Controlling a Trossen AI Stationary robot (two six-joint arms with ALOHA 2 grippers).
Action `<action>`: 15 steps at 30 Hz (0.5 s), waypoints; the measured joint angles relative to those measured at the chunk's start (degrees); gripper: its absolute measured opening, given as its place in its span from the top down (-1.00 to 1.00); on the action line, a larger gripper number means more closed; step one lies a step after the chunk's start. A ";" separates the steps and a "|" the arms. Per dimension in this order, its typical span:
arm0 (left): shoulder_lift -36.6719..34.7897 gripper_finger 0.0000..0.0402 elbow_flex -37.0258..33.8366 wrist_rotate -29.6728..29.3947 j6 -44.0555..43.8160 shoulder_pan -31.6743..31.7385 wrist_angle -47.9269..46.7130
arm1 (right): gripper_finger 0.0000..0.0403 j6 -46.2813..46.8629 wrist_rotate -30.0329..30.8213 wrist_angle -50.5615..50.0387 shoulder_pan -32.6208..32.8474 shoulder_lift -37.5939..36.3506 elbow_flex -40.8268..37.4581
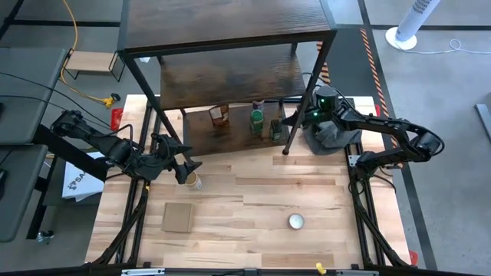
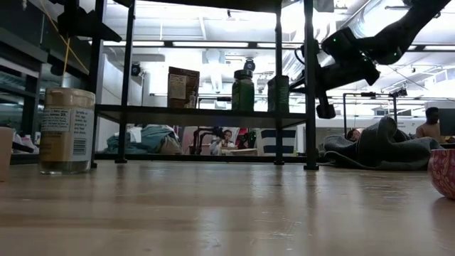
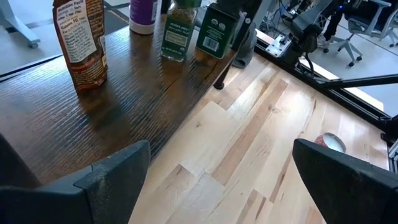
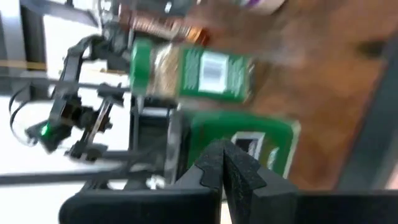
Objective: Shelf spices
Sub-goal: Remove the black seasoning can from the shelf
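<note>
High view, tan-lidded jar (image 1: 196, 182) beside left pincer (image 1: 184, 166)

One camera looks straight down on the bench (image 1: 253, 192); another sits level at bench height, facing the room. Both wrist cameras look closely at the shelf (image 3: 93, 112), sharing its green-lidded jar (image 3: 177, 34).
</note>
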 joint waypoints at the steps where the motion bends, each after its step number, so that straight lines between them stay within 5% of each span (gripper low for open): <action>1: 0.00 -0.94 0.00 0.00 0.02 -0.02 0.00 | 1.00 0.00 0.82 0.34 -0.51 0.00 0.00; 15: 0.02 -0.94 0.00 -0.22 -0.01 -0.02 0.00 | 1.00 0.71 0.20 9.51 3.51 6.27 0.03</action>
